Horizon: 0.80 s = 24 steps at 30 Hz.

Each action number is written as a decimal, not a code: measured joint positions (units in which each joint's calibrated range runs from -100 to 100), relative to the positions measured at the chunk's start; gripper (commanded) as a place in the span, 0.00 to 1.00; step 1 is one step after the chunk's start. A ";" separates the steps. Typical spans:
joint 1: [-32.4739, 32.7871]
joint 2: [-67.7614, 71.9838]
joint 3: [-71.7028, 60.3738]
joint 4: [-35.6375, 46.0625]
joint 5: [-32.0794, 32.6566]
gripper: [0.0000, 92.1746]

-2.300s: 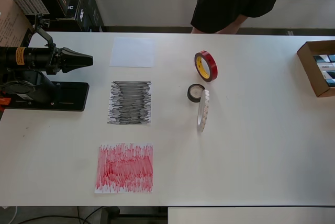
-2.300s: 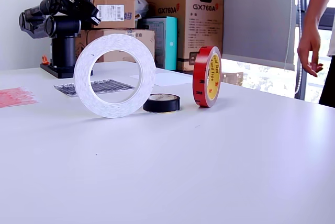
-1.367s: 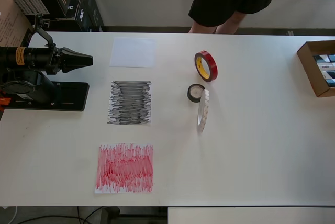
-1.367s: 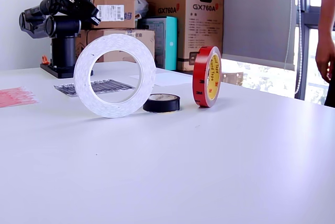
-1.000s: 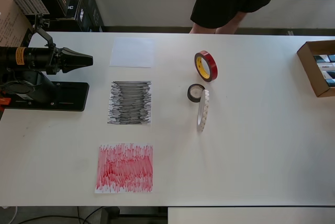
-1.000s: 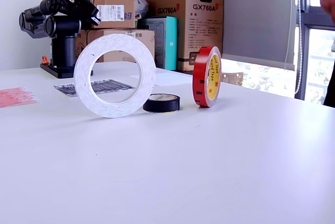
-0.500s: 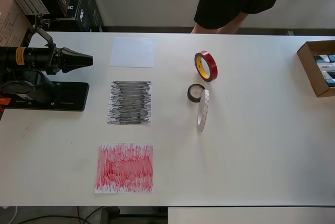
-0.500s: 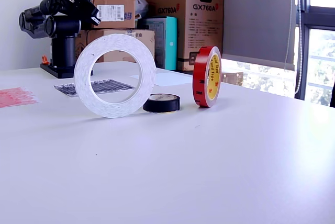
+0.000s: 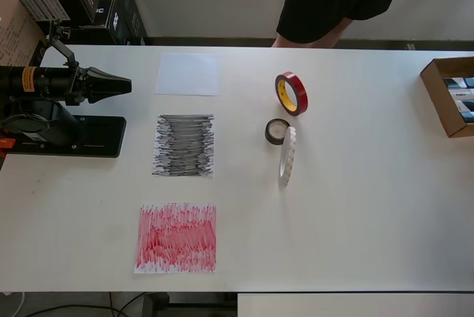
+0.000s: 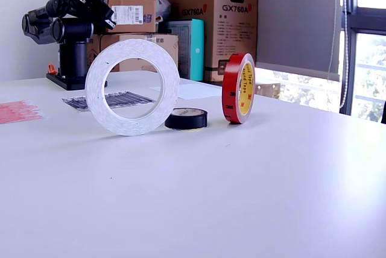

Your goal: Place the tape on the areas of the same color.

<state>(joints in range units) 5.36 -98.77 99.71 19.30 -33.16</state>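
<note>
We read "GX760A" printed twice on the big brown cardboard box (image 10: 208,26) at the back of the exterior view. The red tape roll's (image 10: 237,88) yellow core carries small red lettering, possibly "3M", though it is too small for us to be sure.

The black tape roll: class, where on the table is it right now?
In the overhead view the black tape roll lies flat mid-table, just below the red roll, against the upright white roll's upper end.
</note>
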 measured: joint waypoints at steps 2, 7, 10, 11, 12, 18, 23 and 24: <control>0.00 0.00 0.00 0.00 -0.10 0.01; 0.00 0.00 -0.76 0.18 -0.78 0.01; 0.00 0.97 -2.87 0.18 -0.78 0.01; 0.00 1.48 -3.89 0.18 -0.78 0.01; 0.00 2.29 -5.06 0.18 -0.68 0.01; 0.00 10.25 -14.58 0.18 -0.06 0.01; 0.00 21.08 -25.76 -0.04 -0.06 0.01; 0.00 23.23 -28.22 -0.04 0.19 0.01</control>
<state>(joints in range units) 5.36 -75.53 71.49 19.27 -32.97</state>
